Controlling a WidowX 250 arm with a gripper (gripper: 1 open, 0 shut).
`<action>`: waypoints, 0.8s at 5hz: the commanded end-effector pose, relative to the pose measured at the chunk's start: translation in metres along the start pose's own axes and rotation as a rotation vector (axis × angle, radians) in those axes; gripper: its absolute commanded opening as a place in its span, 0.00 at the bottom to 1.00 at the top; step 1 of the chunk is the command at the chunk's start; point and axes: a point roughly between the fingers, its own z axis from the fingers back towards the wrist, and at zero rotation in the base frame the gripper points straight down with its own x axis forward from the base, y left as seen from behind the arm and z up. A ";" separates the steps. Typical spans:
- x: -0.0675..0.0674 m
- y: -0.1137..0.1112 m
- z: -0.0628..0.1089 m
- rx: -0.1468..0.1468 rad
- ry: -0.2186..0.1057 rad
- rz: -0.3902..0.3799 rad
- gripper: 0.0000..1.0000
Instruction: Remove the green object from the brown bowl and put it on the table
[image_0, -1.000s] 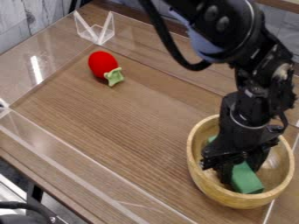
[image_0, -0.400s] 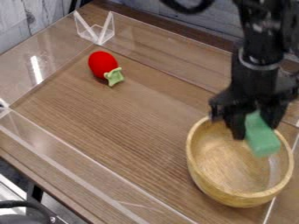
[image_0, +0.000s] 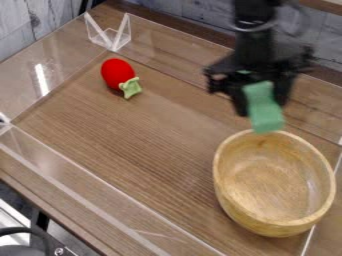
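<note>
Green object: clamped in the claw, airborne just beyond the brown bowl's far rim | Step: carry left over bare surface, clear of strawberry toy | Lower flat before releasing.

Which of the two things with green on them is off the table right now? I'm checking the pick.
The green object, a plain light-green block, hangs clamped in the gripper beside the brown bowl. The strawberry toy with its green leaf lies on the table.
</note>
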 end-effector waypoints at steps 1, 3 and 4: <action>0.026 0.014 0.007 -0.014 -0.090 -0.008 0.00; 0.054 0.019 -0.013 0.071 -0.225 0.056 0.00; 0.055 0.012 -0.014 0.099 -0.265 0.091 0.00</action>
